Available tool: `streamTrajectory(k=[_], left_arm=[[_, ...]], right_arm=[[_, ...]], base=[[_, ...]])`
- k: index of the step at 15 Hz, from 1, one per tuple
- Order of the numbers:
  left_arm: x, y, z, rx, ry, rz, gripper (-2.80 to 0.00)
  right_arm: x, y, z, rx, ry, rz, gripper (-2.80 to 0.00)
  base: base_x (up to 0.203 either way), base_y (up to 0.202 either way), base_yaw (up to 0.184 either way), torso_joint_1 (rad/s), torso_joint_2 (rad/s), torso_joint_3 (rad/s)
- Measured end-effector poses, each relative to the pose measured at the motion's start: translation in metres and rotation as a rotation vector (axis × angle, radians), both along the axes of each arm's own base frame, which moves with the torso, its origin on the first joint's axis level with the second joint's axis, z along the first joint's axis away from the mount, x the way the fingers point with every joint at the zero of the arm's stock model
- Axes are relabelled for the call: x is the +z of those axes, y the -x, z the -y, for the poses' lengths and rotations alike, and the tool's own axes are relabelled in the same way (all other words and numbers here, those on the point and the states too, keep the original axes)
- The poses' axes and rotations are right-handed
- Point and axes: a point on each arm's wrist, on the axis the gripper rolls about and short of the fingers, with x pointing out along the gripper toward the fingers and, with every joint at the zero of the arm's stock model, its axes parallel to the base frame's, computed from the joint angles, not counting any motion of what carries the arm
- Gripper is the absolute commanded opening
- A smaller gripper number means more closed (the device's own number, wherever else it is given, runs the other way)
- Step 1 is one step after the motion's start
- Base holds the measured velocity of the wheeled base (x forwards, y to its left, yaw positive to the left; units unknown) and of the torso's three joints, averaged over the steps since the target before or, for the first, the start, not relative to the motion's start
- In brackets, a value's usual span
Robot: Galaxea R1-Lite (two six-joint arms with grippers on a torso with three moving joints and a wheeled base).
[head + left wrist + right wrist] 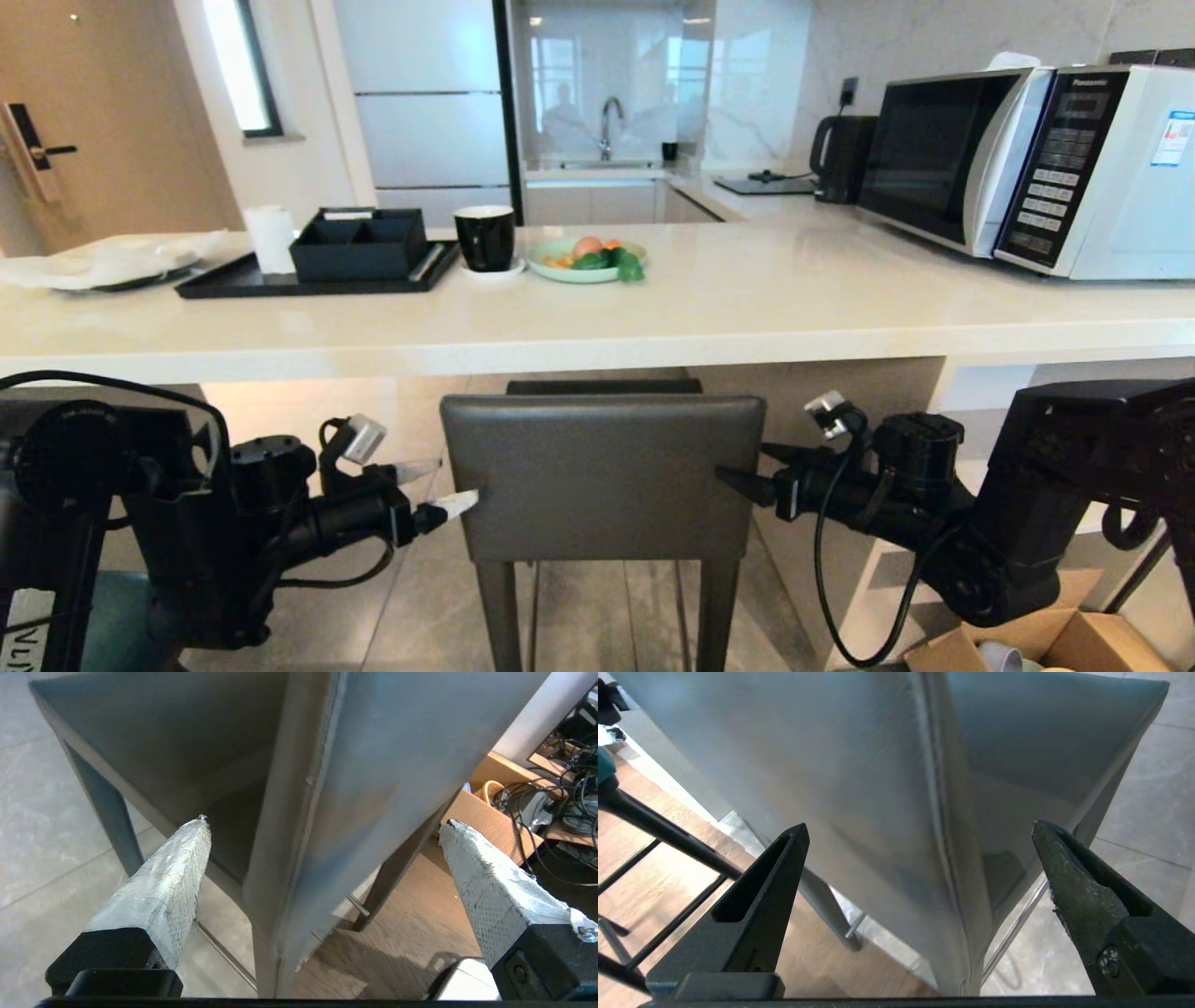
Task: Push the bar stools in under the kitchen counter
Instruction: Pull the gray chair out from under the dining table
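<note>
Head view: a dark grey bar stool with a square padded back and tapered grey legs stands on the tiled floor, its back just below the front edge of the long off-white stone-look counter, its seat reaching in under the slab. The left gripper sits at the left edge of that back, jaws spread, one white-wrapped fingertip at the back's side. The right gripper sits at the right edge, black fingers apart. On the counter above the stool are a black mug on a white saucer, a pale green plate of fruit, a black tray and a white microwave marked "Panasonic".

Left wrist view: the left gripper straddles the stool back's side edge, taped fingers wide on either side, clamping nothing. A cardboard box lies beyond.

Right wrist view: the right gripper likewise brackets the grey back's seamed edge, jaws wide, not gripping. Thin black legs of something else cross the wooden floor beside the stool.
</note>
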Motion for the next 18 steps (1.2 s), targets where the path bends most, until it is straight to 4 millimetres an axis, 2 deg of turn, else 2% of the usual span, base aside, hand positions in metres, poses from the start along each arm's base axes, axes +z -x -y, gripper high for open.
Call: streamTrajectory(k=[6, 13, 18], left_arm=[[-0.007, -0.013, 0.003, -0.045, 0.010, 0.022, 0.00], [-0.004, -0.021, 0.011, -0.075, 0.012, 0.057, 0.00], [-0.002, -0.026, 0.027, -0.115, 0.015, 0.080, 0.00]], right_arm=[[-0.004, -0.010, -0.005, 0.067, -0.020, 0.018, 0.00], [-0.004, -0.017, -0.009, 0.132, -0.040, 0.039, 0.00], [-0.001, -0.019, -0.013, 0.179, -0.083, 0.057, 0.00]], base=[[0.000, 0.000, 0.000, 0.000, 0.00, 0.000], [0.000, 0.000, 0.000, 0.000, 0.00, 0.000], [0.000, 0.000, 0.000, 0.000, 0.00, 0.000]])
